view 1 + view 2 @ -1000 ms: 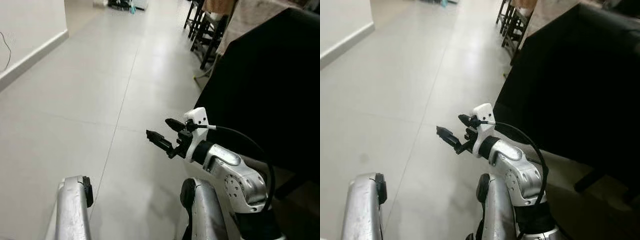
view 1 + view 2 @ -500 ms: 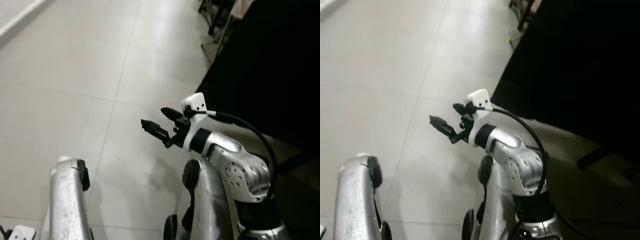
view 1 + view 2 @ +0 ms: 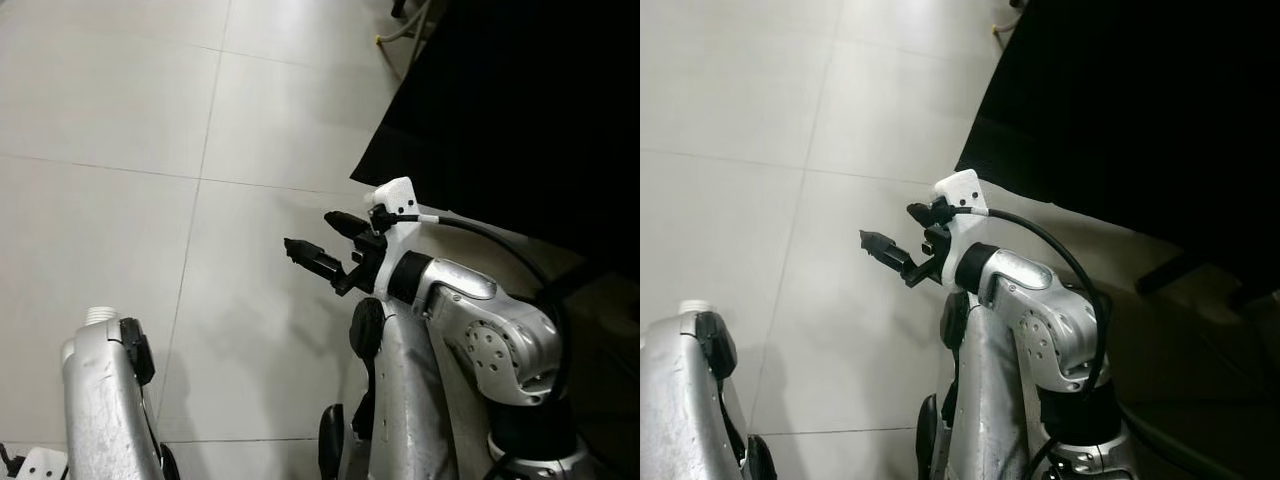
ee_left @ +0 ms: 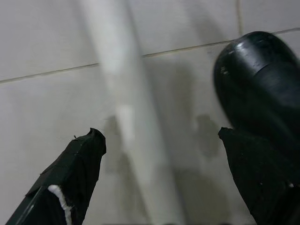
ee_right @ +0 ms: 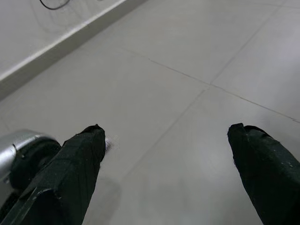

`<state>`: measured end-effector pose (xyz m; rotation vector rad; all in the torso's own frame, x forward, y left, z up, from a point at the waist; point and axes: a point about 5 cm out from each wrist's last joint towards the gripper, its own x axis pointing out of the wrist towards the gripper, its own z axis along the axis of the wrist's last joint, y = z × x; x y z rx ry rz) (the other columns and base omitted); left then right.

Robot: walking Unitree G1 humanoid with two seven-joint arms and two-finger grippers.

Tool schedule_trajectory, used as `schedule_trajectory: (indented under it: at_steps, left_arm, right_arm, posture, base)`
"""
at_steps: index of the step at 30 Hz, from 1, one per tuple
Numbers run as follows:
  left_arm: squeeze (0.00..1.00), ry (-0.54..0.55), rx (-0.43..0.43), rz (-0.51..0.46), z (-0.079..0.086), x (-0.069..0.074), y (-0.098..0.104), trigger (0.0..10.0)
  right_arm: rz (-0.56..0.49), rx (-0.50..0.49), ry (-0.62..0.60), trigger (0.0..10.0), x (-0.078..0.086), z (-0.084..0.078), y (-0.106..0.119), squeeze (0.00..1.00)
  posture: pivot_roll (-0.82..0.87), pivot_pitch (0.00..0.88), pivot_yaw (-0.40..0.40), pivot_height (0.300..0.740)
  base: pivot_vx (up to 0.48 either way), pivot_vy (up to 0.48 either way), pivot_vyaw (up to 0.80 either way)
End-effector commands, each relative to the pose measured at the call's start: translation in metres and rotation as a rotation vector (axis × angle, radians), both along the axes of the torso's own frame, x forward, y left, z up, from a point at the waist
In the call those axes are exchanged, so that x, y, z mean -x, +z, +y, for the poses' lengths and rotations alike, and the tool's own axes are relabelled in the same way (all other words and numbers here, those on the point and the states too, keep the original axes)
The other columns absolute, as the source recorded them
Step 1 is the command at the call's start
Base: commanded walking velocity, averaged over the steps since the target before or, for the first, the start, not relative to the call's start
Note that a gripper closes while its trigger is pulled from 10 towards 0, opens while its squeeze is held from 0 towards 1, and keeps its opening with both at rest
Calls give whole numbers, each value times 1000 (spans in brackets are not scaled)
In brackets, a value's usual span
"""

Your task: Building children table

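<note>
My right gripper (image 3: 318, 243) is raised over the tiled floor (image 3: 110, 110), fingers spread, grasping nothing, beside a black cloth (image 3: 520, 110). My left gripper (image 4: 159, 159) hangs low above the floor, fingers apart and empty. I can see a white table leg below it.

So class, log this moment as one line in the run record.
right gripper: raised, fingers open, nothing held | left gripper: low, fingers open | floor: pale tiles | cloth: black

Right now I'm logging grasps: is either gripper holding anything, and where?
Nothing is held. The right gripper is raised open over the floor tiles; the left gripper is open, too.
</note>
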<state>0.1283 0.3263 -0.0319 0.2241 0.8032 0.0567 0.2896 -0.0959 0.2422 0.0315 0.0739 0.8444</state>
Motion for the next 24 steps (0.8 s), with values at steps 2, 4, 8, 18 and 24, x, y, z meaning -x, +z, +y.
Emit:
schedule_trajectory:
  at_steps: [2,4,8,18,24]
  left_arm:
    - [0,17,33,67,-14,11,-19,10000]
    - [0,17,33,67,-14,11,-19,10000]
    - [0,30,49,112,-21,11,-28,10000]
    - [0,32,70,190,-45,27,-48,10000]
    - [0,85,41,236,-40,44,-52,10000]
  right_arm:
    - [8,18,-21,10000,4,-15,5,0]
    - [8,18,-21,10000,4,-15,5,0]
    - [21,28,-13,10000,7,-15,5,0]
    - [40,29,6,10000,11,-10,5,0]
    - [56,35,15,10000,12,-12,5,0]
  posture:
    - [-368,359,-250,300]
    - [-368,359,-250,300]
    - [-387,357,-265,300]
    - [-393,352,-283,300]
    - [-397,349,-293,300]
  base:
    - [0,0,0]
    - [0,0,0]
    - [0,0,0]
    - [0,0,0]
    - [0,0,0]
